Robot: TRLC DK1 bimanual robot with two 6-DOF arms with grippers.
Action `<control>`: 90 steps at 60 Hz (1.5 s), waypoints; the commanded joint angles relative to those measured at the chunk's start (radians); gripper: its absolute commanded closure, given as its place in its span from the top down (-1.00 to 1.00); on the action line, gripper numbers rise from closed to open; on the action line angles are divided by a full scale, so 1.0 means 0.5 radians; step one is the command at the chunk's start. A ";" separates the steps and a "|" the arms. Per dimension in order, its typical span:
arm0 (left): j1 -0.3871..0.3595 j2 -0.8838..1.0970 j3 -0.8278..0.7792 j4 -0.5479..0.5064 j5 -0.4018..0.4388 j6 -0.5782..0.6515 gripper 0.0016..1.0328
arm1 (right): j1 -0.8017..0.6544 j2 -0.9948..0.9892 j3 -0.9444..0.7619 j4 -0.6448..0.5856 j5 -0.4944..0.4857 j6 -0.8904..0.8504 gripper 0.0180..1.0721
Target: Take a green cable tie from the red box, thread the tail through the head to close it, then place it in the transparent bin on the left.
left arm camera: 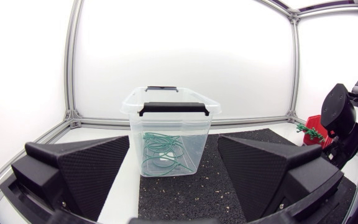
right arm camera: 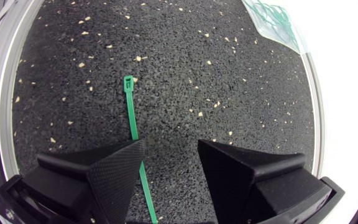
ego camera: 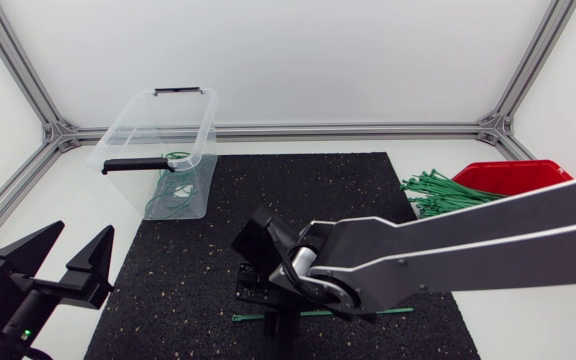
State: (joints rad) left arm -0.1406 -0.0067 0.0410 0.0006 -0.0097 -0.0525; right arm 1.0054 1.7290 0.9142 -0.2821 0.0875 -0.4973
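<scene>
As the right gripper (right arm camera: 171, 144) hangs open over the mat (right arm camera: 229, 81), the tie (right arm camera: 131, 115) lies flat below it, its long axis running from beneath one finger's inner edge straight ahead, head farthest out, so off-centre to the gap. The left gripper (ego camera: 83, 240), open too, sits well apart, so the right is nearer. The bin (ego camera: 128, 115) stands beyond.
</scene>
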 commanded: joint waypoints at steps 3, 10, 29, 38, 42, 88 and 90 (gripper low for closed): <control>-0.001 0.004 -0.070 -0.069 -0.005 -0.006 0.93 | -0.066 -0.093 0.019 -0.102 -0.141 -0.006 0.23; -0.004 0.001 -0.070 -0.069 -0.005 -0.006 0.93 | -0.170 -0.093 0.092 -0.227 -0.347 -0.104 0.23; 0.002 0.001 -0.070 -0.069 -0.005 -0.002 0.93 | -0.222 0.018 0.160 -0.384 -0.617 -0.214 0.22; 0.002 0.004 -0.070 -0.069 -0.005 -0.002 0.93 | -0.124 0.021 0.086 -0.344 -0.620 -0.177 0.21; 0.002 0.004 -0.070 -0.069 -0.005 -0.002 0.93 | -0.087 0.018 0.040 -0.295 -0.598 -0.156 0.21; -0.007 0.010 -0.070 -0.069 -0.005 -0.002 0.93 | -0.010 0.116 -0.070 -0.157 -0.494 -0.147 -0.77; -0.010 0.010 -0.070 -0.069 -0.005 -0.002 0.93 | -0.010 0.125 -0.070 -0.157 -0.494 -0.147 -0.82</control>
State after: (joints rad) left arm -0.1406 -0.0067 0.0410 0.0006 -0.0097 -0.0525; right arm 0.9894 1.7397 0.9073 -0.3672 -0.1635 -0.5762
